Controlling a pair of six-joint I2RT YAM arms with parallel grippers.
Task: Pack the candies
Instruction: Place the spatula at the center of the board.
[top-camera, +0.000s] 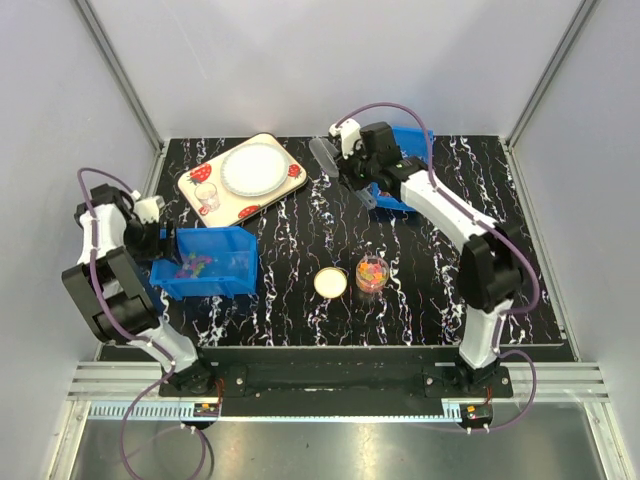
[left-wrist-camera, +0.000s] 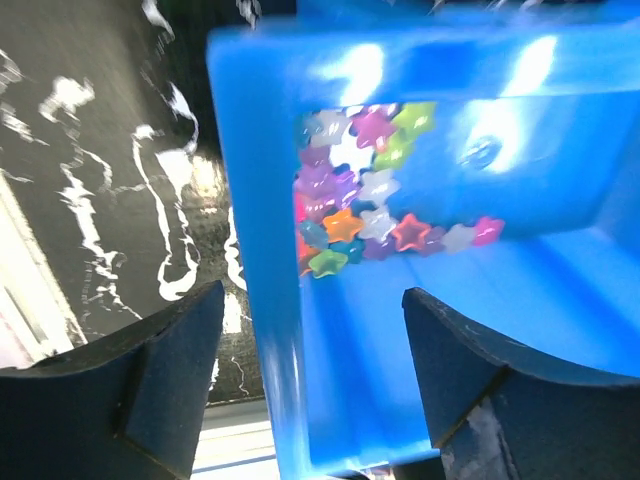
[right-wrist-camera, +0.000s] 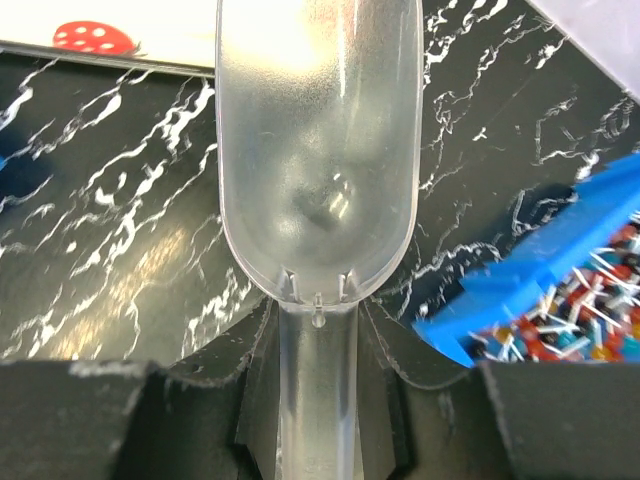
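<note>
Near the table's left edge, the candies (left-wrist-camera: 365, 190) are heaped in a blue bin (left-wrist-camera: 560, 280), its wall straddled by the left gripper (left-wrist-camera: 310, 340), spread wide and empty. Well to their right, an empty scoop (right-wrist-camera: 318, 150) is clamped by the right gripper (right-wrist-camera: 318, 400), bowl pointed left.

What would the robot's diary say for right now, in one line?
left gripper: open, astride wall of bin | right gripper: shut on empty scoop | candies: in bin and cup | lid: beside cup
</note>
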